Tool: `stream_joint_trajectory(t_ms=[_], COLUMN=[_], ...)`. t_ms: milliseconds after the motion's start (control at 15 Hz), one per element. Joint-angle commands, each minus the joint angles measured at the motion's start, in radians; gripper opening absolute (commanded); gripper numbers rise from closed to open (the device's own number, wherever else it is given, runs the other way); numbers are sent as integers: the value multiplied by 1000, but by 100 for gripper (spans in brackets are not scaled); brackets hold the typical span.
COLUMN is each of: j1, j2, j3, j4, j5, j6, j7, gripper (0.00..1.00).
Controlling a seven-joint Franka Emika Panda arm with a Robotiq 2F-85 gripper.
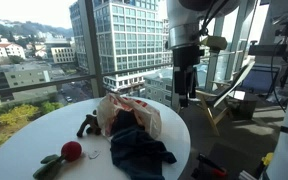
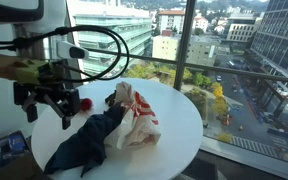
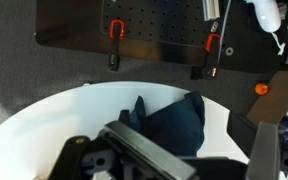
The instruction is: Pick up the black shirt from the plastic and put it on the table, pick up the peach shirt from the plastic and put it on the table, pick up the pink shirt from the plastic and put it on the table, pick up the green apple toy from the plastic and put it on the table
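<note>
The dark navy-black shirt point(image 1: 136, 150) lies spread on the round white table point(image 1: 34, 135), one end by the plastic bag point(image 1: 134, 112). It also shows in an exterior view point(image 2: 84, 142) and in the wrist view point(image 3: 174, 122). The white bag with red print point(image 2: 136, 120) lies crumpled mid-table; something pinkish shows inside it. A red round toy point(image 1: 72, 150) and a green thing point(image 1: 49, 166) lie near the table's edge. My gripper point(image 1: 184, 97) hangs open and empty above the table's edge, apart from the shirt. It shows in the other views too point(image 2: 46, 108) point(image 3: 174, 160).
A small black item point(image 1: 88, 125) lies next to the bag. Large windows point(image 1: 44, 60) stand right behind the table. A black pegboard with red-handled tools point(image 3: 114, 40) sits above the floor beyond the table. Other lab equipment point(image 1: 264, 75) stands off to one side.
</note>
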Motion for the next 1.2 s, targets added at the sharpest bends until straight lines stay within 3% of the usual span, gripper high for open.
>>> stream_joint_trajectory(t_ms=[0, 667, 867, 1133], j1=[-1, -1, 51, 110], j2=[0, 0, 90, 257], j3=[1, 1, 12, 64], j4=[2, 2, -3, 31], j5=[1, 1, 30, 33], j6=[-1, -1, 91, 313], j7=[0, 0, -35, -18], gripper=[100, 100, 100, 100])
